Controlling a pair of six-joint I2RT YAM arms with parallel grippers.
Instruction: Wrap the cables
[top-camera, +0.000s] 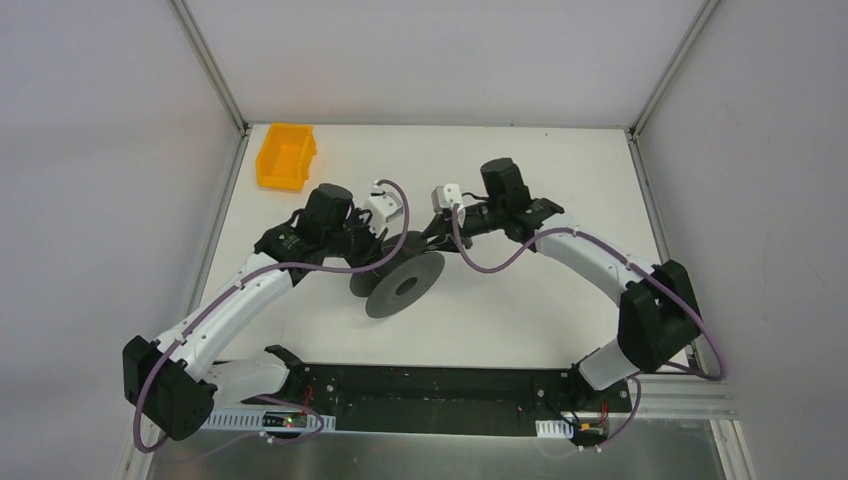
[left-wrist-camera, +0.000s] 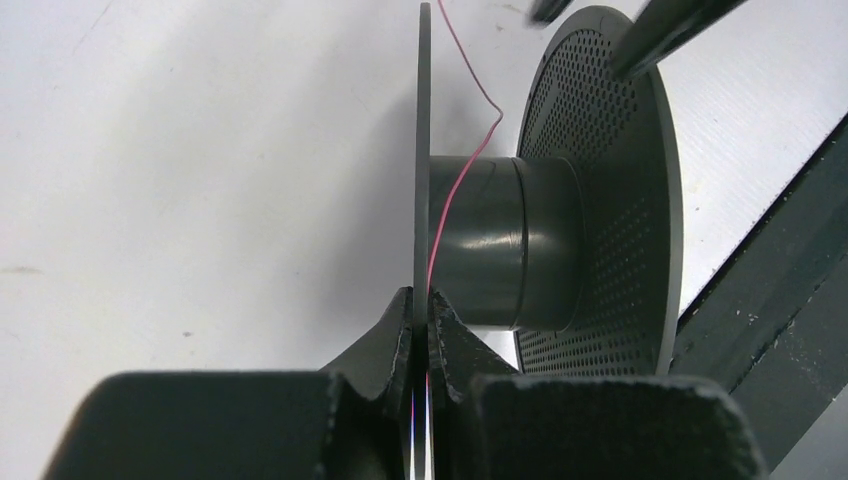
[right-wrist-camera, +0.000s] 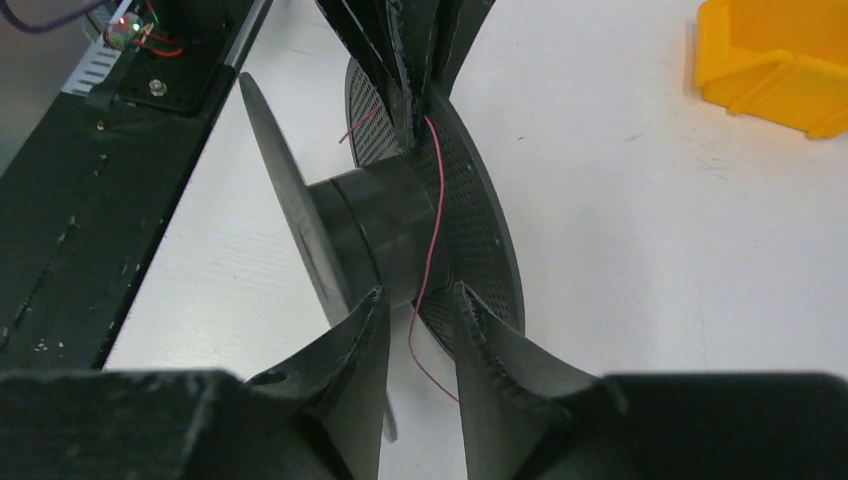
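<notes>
Left claw (left-wrist-camera: 421, 310) pinches one thin perforated flange of the dark grey spool (left-wrist-camera: 500, 245). Right claw (right-wrist-camera: 420, 300) stands spread. The thread-thin red cable (left-wrist-camera: 452, 195) drapes over the smooth cylindrical hub, between the two perforated flanges.

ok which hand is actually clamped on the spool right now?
The left hand: its fingers are pinched shut on one flange rim of the spool. The right hand has its fingers apart, with the red wire running between them.
</notes>
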